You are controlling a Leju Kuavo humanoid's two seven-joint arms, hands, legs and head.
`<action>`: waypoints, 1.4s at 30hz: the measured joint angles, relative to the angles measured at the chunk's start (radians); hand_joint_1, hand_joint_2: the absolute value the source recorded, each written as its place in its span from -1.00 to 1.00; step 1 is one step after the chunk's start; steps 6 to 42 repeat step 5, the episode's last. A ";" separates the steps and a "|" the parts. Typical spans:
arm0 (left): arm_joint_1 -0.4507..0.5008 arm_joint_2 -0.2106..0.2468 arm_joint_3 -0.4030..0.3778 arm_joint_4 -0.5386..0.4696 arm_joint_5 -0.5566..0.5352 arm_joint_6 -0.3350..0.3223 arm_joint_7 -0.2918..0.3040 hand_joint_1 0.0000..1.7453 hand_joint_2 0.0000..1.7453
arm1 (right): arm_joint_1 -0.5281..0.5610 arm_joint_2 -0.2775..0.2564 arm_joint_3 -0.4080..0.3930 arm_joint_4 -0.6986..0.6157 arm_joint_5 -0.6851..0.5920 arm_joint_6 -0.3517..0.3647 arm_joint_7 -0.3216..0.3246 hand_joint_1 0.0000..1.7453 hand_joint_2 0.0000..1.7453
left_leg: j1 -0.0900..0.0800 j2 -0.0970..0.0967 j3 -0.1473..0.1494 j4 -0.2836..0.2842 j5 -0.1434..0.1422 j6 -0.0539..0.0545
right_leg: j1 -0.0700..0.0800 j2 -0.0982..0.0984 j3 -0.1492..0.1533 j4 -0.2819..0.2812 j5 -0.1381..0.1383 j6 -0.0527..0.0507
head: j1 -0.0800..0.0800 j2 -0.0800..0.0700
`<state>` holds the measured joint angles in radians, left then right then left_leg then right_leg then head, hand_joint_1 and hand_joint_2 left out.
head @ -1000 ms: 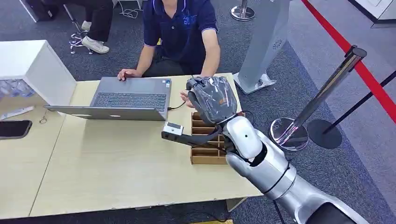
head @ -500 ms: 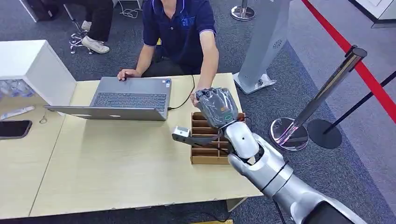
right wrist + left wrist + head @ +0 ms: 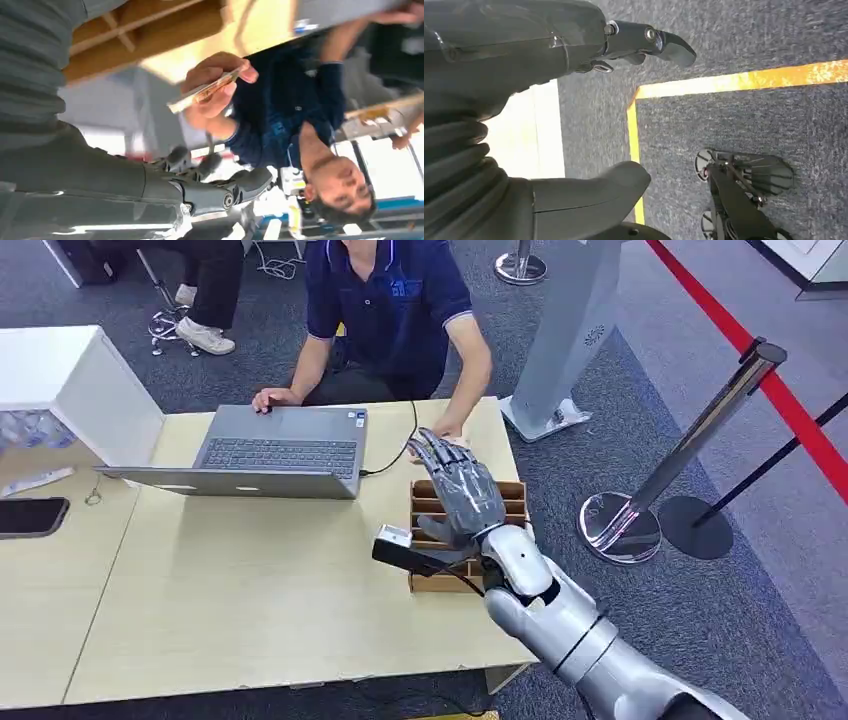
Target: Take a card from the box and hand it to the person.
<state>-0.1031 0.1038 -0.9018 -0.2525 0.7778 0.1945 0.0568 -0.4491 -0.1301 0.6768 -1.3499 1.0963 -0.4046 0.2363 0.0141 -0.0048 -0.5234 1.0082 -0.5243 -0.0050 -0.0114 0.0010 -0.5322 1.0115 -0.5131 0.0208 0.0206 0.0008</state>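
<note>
Over the wooden surface (image 3: 250,580) the right hand (image 3: 462,490) hovers, fingers (image 3: 436,452) spread and empty, the card (image 3: 202,91) just beyond them in the person's hand (image 3: 212,87).

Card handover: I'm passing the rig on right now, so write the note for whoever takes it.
Right robot hand: open, fingers spread, raised above the wooden divided box near the table edge, holding nothing.
Left robot hand: open and hanging at the robot's side over the carpet.
Card: pinched in the person's hand, seen from the right wrist.
Done: the card is with the person.
Left: probably just drawing the right arm back clear of the box.
</note>
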 joint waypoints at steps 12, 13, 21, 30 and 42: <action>0.003 0.001 0.005 0.000 0.052 0.032 0.024 -1.00 1.00 | 0.210 0.005 -0.043 -0.236 -0.194 -0.132 -0.053 -1.00 1.00 | 0.000 0.000 -0.001 0.000 -0.002 0.000 | 0.000 -0.001 -0.001 0.000 -0.001 -0.001 | -0.001 0.000; 0.003 0.001 0.005 0.000 0.052 0.032 0.024 -1.00 1.00 | 0.210 0.005 -0.043 -0.236 -0.194 -0.132 -0.053 -1.00 1.00 | 0.000 0.000 -0.001 0.000 -0.002 0.000 | 0.000 -0.001 -0.001 0.000 -0.001 -0.001 | -0.001 0.000; 0.003 0.001 0.005 0.000 0.052 0.032 0.024 -1.00 1.00 | 0.210 0.005 -0.043 -0.236 -0.194 -0.132 -0.053 -1.00 1.00 | 0.000 0.000 -0.001 0.000 -0.002 0.000 | 0.000 -0.001 -0.001 0.000 -0.001 -0.001 | -0.001 0.000; 0.003 0.001 0.005 0.000 0.052 0.032 0.024 -1.00 1.00 | 0.210 0.005 -0.043 -0.236 -0.194 -0.132 -0.053 -1.00 1.00 | 0.000 0.000 -0.001 0.000 -0.002 0.000 | 0.000 -0.001 -0.001 0.000 -0.001 -0.001 | -0.001 0.000; 0.003 0.001 0.005 0.000 0.052 0.032 0.024 -1.00 1.00 | 0.210 0.005 -0.043 -0.236 -0.194 -0.132 -0.053 -1.00 1.00 | 0.000 0.000 -0.001 0.000 -0.002 0.000 | 0.000 -0.001 -0.001 0.000 -0.001 -0.001 | -0.001 0.000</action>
